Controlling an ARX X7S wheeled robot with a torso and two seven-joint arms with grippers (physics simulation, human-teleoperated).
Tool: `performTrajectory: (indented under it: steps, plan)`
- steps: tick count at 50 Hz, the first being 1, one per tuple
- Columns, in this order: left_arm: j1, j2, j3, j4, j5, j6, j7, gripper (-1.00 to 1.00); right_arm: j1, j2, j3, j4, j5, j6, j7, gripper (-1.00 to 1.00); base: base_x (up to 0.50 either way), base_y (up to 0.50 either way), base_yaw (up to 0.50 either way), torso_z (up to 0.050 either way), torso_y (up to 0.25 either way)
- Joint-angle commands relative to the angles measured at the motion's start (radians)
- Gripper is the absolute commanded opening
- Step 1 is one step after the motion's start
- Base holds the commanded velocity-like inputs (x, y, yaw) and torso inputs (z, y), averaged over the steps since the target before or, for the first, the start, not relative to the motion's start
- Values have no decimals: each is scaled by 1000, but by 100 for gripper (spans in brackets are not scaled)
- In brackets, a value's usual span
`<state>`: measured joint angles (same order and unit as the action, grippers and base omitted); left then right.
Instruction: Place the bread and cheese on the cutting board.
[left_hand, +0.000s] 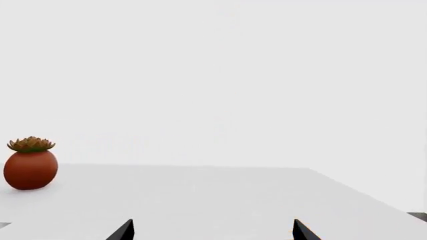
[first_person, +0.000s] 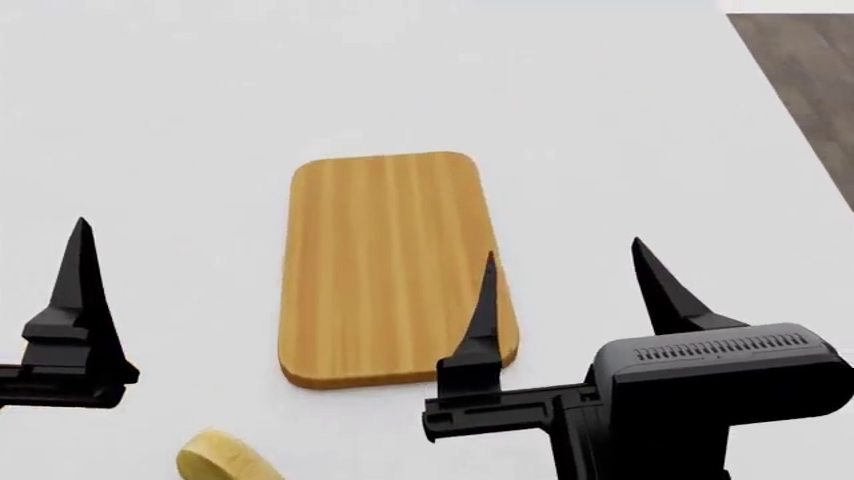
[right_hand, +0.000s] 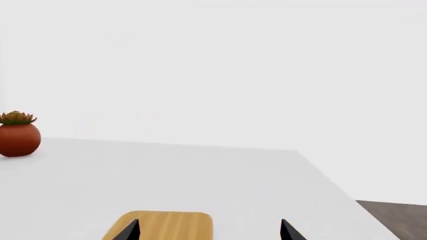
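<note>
Cutting board (first_person: 391, 266) bare: nothing placed yet. Cheese (first_person: 227, 458) lies on worktop (first_person: 160, 120) near the board's near-left corner, not touching. Bread not in view. Left gripper (left_hand: 212, 233) and right gripper (first_person: 577, 290): fingers spread, empty. Both placements remain.

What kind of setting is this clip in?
Probably a bare simulated kitchen-prep tabletop: a white table carries a wooden cutting board, a piece of cheese and a potted succulent, with dark wood flooring beside it.

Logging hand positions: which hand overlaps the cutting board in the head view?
The right hand: one finger crosses the cutting board. The left hand sits apart.
</note>
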<state>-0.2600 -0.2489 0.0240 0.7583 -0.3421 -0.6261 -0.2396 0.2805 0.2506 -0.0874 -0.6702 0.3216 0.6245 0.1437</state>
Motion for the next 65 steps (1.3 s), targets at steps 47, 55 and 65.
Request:
performTrajectory:
  steps: [47,55,65]
  plan:
    - [128,-224,-659,184,-691,-571,-216,100,-44,19,11,-55,44,-23,32,100,11,0,0,0,0]
    - [168,-212,-673,182,-727,-562,-196,100,-41,22,2,-57,43,-19,37,100,0,0,0,0,0]
    - [245,-199,-638,182,-666,-516,-151,100,-39,26,-9,-47,41,-22,39,100,0,0,0,0,0]
